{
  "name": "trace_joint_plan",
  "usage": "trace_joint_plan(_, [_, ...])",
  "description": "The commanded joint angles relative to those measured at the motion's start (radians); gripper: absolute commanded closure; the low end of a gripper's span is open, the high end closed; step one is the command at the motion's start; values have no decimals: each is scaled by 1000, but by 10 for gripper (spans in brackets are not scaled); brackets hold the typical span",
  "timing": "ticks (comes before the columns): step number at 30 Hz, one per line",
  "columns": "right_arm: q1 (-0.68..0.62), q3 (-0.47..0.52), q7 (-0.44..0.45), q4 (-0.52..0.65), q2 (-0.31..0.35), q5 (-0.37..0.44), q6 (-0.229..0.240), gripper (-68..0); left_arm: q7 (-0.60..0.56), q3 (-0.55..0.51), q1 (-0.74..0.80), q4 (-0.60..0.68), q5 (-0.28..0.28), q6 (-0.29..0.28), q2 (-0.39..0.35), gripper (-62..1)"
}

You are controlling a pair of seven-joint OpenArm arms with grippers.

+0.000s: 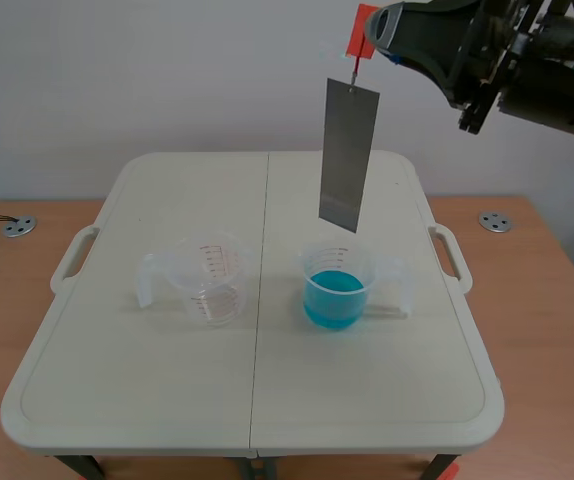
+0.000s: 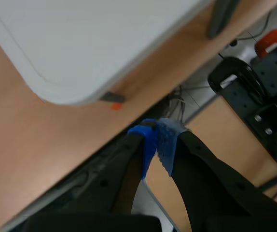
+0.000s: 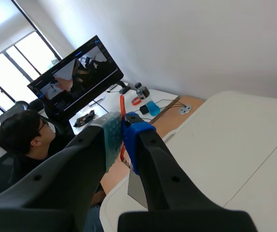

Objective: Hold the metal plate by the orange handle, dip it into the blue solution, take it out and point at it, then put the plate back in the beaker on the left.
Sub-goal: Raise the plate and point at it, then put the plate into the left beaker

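A grey metal plate (image 1: 347,155) hangs upright from its orange handle (image 1: 359,35), high above the beaker of blue solution (image 1: 336,286). My right gripper (image 1: 375,38) comes in from the upper right and is shut on that handle. In the right wrist view the handle (image 3: 122,113) shows as a thin orange strip between the fingers (image 3: 138,137), with the plate's edge (image 3: 136,191) below. An empty clear beaker (image 1: 204,277) stands left of the blue one. My left gripper (image 2: 157,141) is shut on nothing, off the table near its corner (image 2: 66,92).
The white folding table (image 1: 117,360) sits on a wooden surface (image 1: 557,330). A person (image 3: 22,140) sits at a monitor (image 3: 76,77) in the right wrist view. Black hardware with a red clamp (image 2: 273,41) lies past the left gripper.
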Motion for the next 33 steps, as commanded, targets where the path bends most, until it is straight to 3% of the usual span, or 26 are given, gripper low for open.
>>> trace_joint_plan(1, [41, 0, 19, 24, 10, 33, 6, -15, -14, 7, 11, 0, -9, -2, 5, -19])
trace_joint_plan(5, [68, -2, 23, 24, 10, 33, 5, -15, -17, 9, 37, -32, -38, -10, 14, -19])
trace_joint_plan(12, [126, -51, 41, 24, 10, 33, 3, -15, -70, 10, 37, -136, -39, -19, 74, -19])
trace_joint_plan(20, [184, -132, 65, 24, 2, 33, 0, -15, -71, 48, 37, -212, -35, -89, 103, -19])
trace_joint_plan(33, [267, -244, 69, 23, -84, 1, 0, -15, -71, 167, 37, -277, -35, -89, 103, -19])
